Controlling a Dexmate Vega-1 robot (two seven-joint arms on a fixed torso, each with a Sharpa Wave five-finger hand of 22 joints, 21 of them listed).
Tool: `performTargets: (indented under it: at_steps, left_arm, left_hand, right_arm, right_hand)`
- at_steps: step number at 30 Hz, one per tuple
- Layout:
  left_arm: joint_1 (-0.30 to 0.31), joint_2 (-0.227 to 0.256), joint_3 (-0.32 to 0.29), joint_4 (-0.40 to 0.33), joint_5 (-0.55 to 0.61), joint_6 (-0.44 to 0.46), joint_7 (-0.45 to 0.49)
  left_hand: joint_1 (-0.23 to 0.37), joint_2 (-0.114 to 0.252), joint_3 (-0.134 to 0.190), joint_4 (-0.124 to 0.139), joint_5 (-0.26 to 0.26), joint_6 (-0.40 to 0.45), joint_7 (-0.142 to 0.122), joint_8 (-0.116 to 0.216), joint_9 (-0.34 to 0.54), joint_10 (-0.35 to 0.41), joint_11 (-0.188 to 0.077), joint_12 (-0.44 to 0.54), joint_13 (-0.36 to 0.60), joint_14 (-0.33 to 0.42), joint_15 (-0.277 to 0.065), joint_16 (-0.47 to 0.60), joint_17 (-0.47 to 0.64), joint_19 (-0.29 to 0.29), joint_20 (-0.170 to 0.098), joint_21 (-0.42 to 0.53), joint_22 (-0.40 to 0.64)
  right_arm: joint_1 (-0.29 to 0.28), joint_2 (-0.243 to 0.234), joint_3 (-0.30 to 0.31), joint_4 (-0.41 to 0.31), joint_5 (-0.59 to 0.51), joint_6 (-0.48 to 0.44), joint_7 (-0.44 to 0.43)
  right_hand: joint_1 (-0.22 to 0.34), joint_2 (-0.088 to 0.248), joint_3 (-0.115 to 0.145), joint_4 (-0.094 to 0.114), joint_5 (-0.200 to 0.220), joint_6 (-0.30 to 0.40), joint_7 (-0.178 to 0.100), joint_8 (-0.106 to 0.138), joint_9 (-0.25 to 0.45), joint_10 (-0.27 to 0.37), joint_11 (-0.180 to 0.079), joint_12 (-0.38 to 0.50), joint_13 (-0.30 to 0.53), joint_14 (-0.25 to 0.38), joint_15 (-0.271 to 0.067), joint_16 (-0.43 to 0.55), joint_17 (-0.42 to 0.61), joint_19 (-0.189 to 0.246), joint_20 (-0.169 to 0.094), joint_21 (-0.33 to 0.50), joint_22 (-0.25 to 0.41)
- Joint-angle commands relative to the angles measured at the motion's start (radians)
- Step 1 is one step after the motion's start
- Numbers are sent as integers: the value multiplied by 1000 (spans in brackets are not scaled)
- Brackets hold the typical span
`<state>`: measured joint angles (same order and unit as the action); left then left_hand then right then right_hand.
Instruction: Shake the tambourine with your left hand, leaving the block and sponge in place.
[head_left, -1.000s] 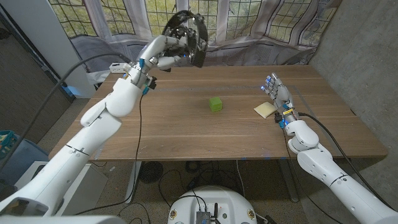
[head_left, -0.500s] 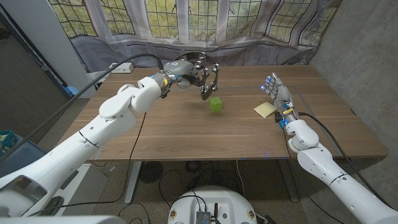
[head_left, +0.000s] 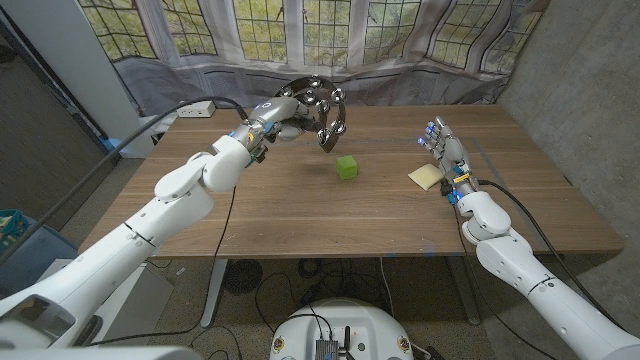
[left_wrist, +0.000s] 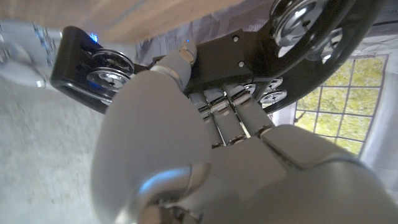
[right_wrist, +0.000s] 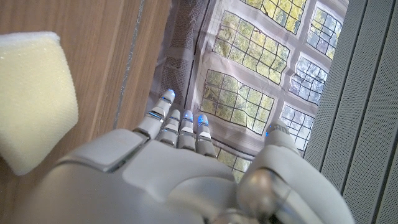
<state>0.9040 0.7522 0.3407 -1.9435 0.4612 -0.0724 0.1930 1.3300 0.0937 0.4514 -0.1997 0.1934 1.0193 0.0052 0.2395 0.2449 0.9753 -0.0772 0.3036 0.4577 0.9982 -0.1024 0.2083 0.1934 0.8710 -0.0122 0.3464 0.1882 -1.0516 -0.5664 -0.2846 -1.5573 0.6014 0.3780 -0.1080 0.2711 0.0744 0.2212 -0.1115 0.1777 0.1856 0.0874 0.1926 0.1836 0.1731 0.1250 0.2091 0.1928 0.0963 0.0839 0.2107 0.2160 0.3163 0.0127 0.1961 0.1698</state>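
the right hand (head_left: 446, 150) waits at about three o'clock on the table (head_left: 300, 215), by the near right side, fingers straight and close together, pointing toward the far edge and holding nothing; from the right wrist view the same right hand (right_wrist: 186, 168) shows its fingers (right_wrist: 180, 124) reaching out over the wood, with the sponge (right_wrist: 34, 99) just beside it. in the head view the sponge (head_left: 426, 177) is a pale yellow pad lying flat on the wood just at the hand's nine o'clock side, very near it; whether they touch i cannot tell. a little farther in, near the table's middle, the block (head_left: 346, 167), a small green cube, sits alone on the wood, well apart from the sponge. beyond it, at roughly eleven o'clock from the block, the left hand (head_left: 283, 113) is raised above the far half of the table with its fingers curled around the tambourine (head_left: 322, 110), a dark ring with shiny metal discs, which is off the wood and tilted, its lower edge hanging above and just behind the block. in the left wrist view the left hand (left_wrist: 205, 149) has its fingers (left_wrist: 233, 118) wrapped over the black frame of the tambourine (left_wrist: 298, 37), with the jingles showing on both sides of the grip. behind the table, a grey cloth hangs under leaded windows (head_left: 260, 25).
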Motion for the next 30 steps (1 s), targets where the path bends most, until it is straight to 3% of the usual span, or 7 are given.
performTargets:
  at_steps: [1, 6, 11, 15, 22, 25, 30]
  left_arm:
    - [104, -98, -183, 146, -377, -484, 357]
    - [154, -155, -266, 183, -538, -603, 335]
    - [192, -249, -334, 230, -698, -720, 318]
    - [195, -342, -357, 311, -939, -853, 255]
    - [194, -450, -360, 361, -1239, -891, 145]
    - [194, -474, -366, 371, -1272, -885, 123]
    - [192, -490, -382, 380, -1219, -877, 121]
  left_hand:
    - [-25, 46, 26, 31, 5, 9, -7, 4, 3, 22, -14, 7, 7, 57, -53, 10, 5, 2, 0, 8, 4]
    - [-26, 45, 25, 32, 5, 10, -7, 4, 3, 24, -16, 8, 9, 58, -56, 10, 5, 5, -2, 10, 4]
    - [-28, 45, 24, 33, 5, 12, -8, 5, 3, 26, -17, 8, 11, 59, -54, 10, 4, 7, -3, 12, 4]
    - [-29, 44, 23, 34, 5, 13, -10, 5, 3, 27, -18, 8, 12, 63, -57, 12, 4, 10, -6, 13, 4]
    - [-32, 45, 19, 36, 4, 10, -13, 4, 3, 25, -20, 6, 15, 65, -67, 14, 6, 11, -12, 15, 4]
    - [-33, 46, 20, 37, 5, 9, -14, 3, 3, 23, -20, 5, 16, 64, -65, 12, 4, 11, -13, 16, 4]
    - [-34, 47, 20, 37, 6, 8, -15, 3, 3, 22, -21, 3, 18, 64, -69, 12, 4, 11, -14, 17, 4]
  right_arm:
    - [18, 6, -8, 19, 2, -3, 10]
    - [32, 10, -14, 34, 2, 0, 20]
    - [46, 15, -20, 47, 4, 0, 29]
    - [55, 17, -26, 56, 3, -2, 36]
    - [58, 13, -28, 52, 1, -10, 33]
    - [57, 11, -28, 46, 2, -18, 28]
    - [55, 10, -29, 41, -1, -20, 23]
  right_hand:
    - [-8, -2, 2, -5, 2, 6, 6, -1, 2, 9, 4, -3, 4, 8, -2, -3, 3, 8, 2, -2, 2]
    - [-8, -2, 2, -6, 2, 6, 6, -1, 2, 9, 4, -3, 4, 9, -2, -3, 3, 8, 2, -2, 2]
    - [-8, -3, 2, -6, 2, 6, 6, -1, 2, 9, 4, -3, 4, 9, -1, -3, 2, 8, 2, -1, 2]
    - [-8, -2, 2, -6, 2, 6, 6, -1, 2, 9, 5, -3, 4, 10, -1, -3, 3, 8, 2, -1, 2]
    - [-8, -2, 2, -7, 2, 6, 7, -1, 2, 10, 5, -3, 4, 9, -1, -3, 2, 8, 2, -2, 2]
    - [-8, -3, 2, -7, 2, 5, 6, -1, 2, 10, 4, -3, 4, 9, 0, -3, 2, 8, 2, -2, 2]
    - [-9, -3, 2, -7, 2, 6, 6, -1, 2, 10, 4, -3, 4, 10, 0, -3, 2, 8, 2, -2, 2]
